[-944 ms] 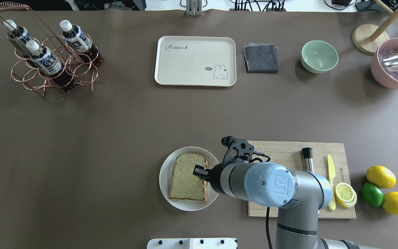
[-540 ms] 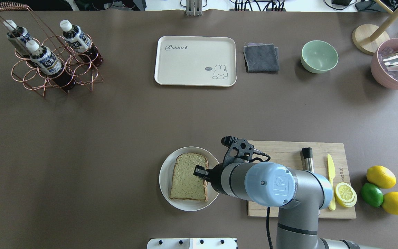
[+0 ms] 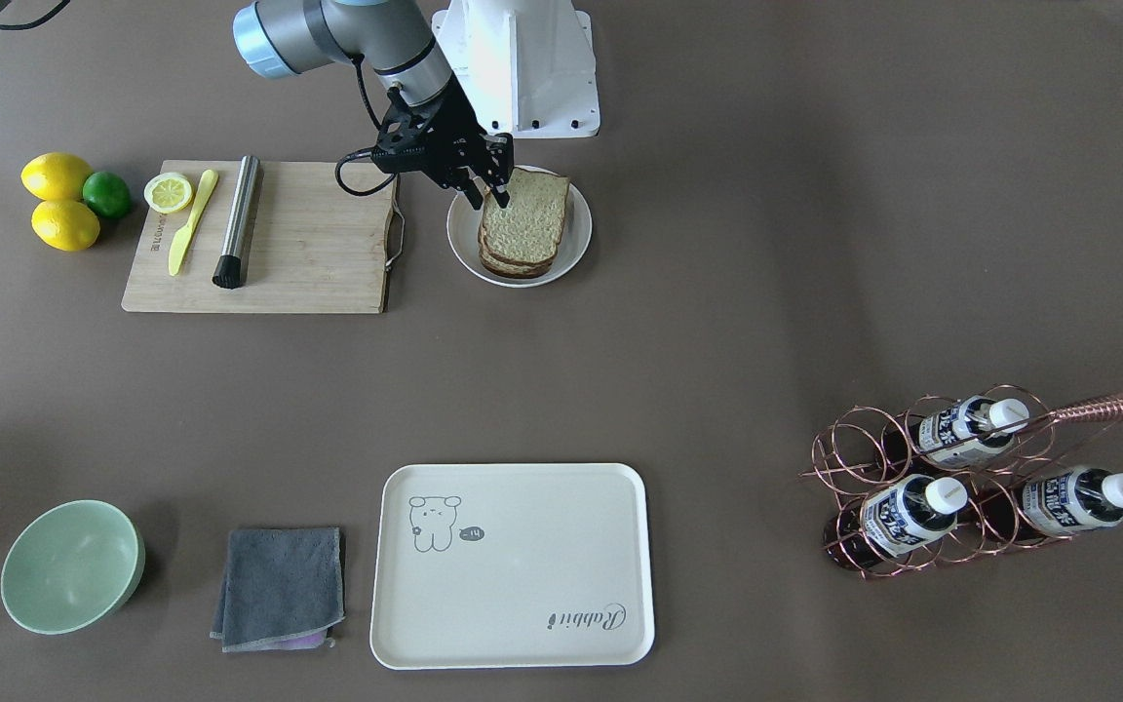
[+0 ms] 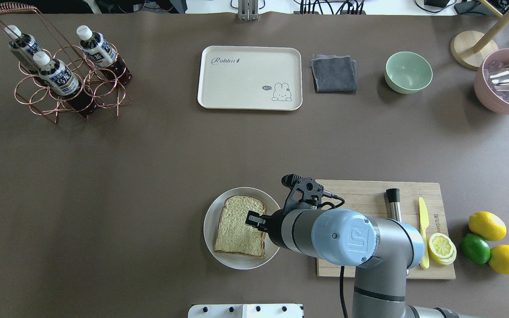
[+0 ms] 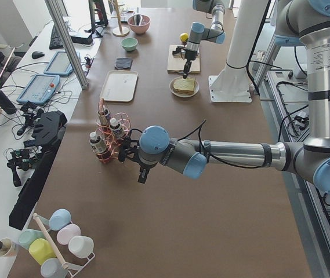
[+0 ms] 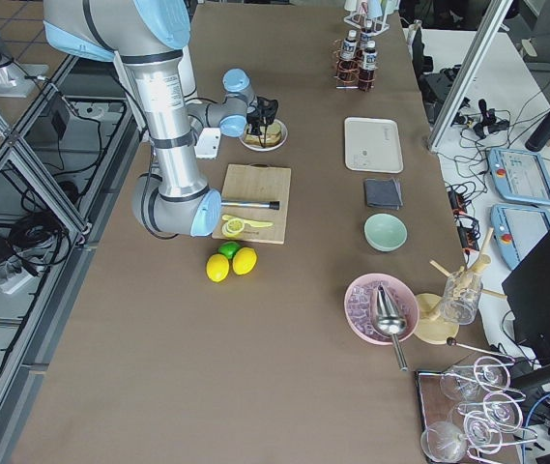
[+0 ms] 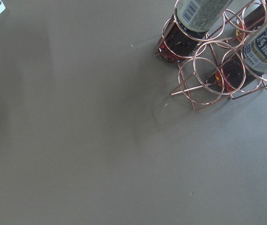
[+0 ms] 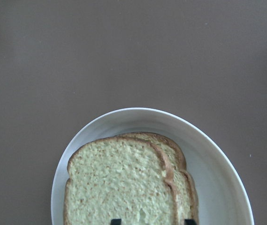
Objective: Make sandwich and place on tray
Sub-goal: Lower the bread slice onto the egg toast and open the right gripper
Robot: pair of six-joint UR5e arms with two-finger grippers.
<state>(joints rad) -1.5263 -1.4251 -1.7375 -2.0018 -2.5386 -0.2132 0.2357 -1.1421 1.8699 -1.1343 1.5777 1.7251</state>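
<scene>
The sandwich (image 4: 239, 227) lies on the white round plate (image 4: 210, 221) near the table's front. Two brown-crusted slices show, slightly offset, in the right wrist view (image 8: 119, 187). The egg is hidden between them. My right gripper (image 4: 254, 219) reaches in from the cutting board side. Its two fingertips stand apart over the top slice's near edge (image 8: 152, 221), so it is open. In the front view the gripper (image 3: 489, 198) is at the sandwich's (image 3: 525, 219) edge. The cream tray (image 4: 250, 77) lies bare at the far side. My left gripper (image 5: 129, 154) is by the bottle rack; I cannot tell its state.
A wooden cutting board (image 4: 360, 194) with a steel tool, a yellow knife (image 4: 423, 232) and a lemon half lies right of the plate. Lemons and a lime (image 4: 475, 248) lie beyond it. A grey cloth (image 4: 334, 73), green bowl (image 4: 408, 72) and bottle rack (image 4: 66, 75) stand along the far side.
The right gripper has shifted slightly left over the plate. The top slice has turned a little, its front left corner moving outward.
</scene>
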